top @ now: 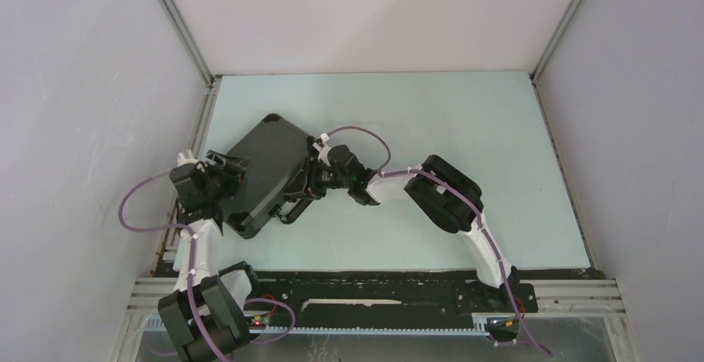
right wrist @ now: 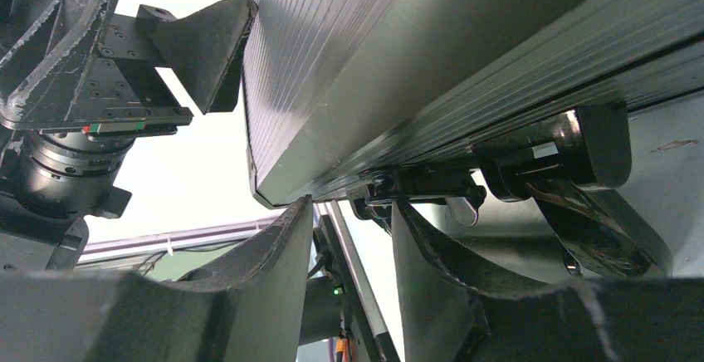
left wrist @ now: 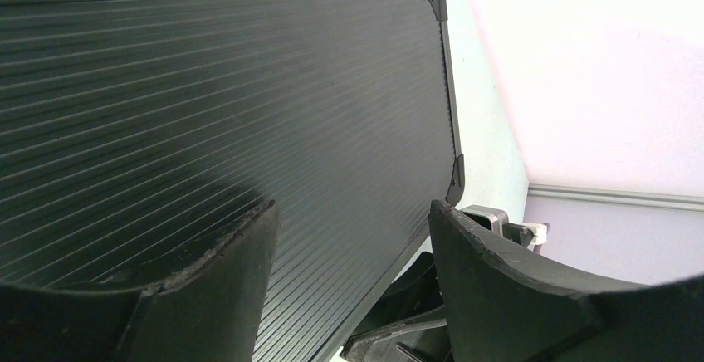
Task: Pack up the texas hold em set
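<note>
Now, right gripper (right wrist: 353, 212): our fingers stand a narrow way apart with nothing clamped between them. The tips sit just below a small black latch (right wrist: 423, 186) on the front wall of the black ribbed hard-shell briefcase (top: 266, 171).
Left gripper (left wrist: 353, 212): spread wide and holding nothing. One finger (right wrist: 207, 46) lies against the ribbed face near its far edge, and the other hangs out past that edge.
Task's thing: the briefcase lies shut and skewed on the left half of the pale green table (top: 448, 129), between our two grippers.
Contents: no chips, cards or discs show in any view. We judge they are inside, though the closed lid hides them.
Step in hand: fastening the case, as we read it, with the left bracing the lid and the right working at the latch.
Next move: it calls for our right fingertips to meet the latch squarely and press it home while the left keeps the lid down. We cannot tell whether the latch has already caught.
In the way: the dark curved handle (right wrist: 594, 212) sits just beside the latch and crowds our right fingers. A purple cable (top: 365, 134) loops above the right wrist, near the case.
Around: grey-white enclosure walls (top: 83, 88) on three sides, and a metal rail (top: 374, 304) along the near edge.
Risk: a sideways push could slide the case instead of seating the latch.
</note>
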You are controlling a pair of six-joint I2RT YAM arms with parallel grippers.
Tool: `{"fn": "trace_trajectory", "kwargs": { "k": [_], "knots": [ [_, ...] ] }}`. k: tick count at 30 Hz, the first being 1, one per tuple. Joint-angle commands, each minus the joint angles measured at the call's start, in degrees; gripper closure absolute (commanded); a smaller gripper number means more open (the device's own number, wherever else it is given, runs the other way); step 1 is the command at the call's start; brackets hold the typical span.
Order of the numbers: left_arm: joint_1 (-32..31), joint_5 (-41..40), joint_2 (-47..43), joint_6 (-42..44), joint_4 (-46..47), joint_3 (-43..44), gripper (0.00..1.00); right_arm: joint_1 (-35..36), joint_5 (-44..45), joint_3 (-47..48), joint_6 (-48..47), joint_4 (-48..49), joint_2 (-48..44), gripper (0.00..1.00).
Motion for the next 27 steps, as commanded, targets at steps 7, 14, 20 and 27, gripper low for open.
{"fn": "trace_trajectory", "kwargs": {
  "k": [7, 14, 20, 27],
  "knots": [
    [1.5, -6.3, 2.0, 3.8, -10.7, -3.3, 0.26, 0.1, 2.7, 2.8, -2.6, 0.2, -4.3, 0.51],
    [1.6, -6.6, 1.9, 3.9, -10.8, -3.2, 0.26, -0.7, 2.4, 2.9, -2.4, 0.5, -5.5, 0.51],
    [1.6, -6.9, 1.9, 3.8, -11.0, -3.2, 0.26, -0.7, 2.4, 3.2, -1.5, 1.4, -6.5, 0.51],
    [1.6, -7.1, 1.7, 4.0, -11.1, -3.2, 0.26, -0.7, 1.8, 5.6, -1.4, 0.1, -3.7, 0.52]
  ]
}}
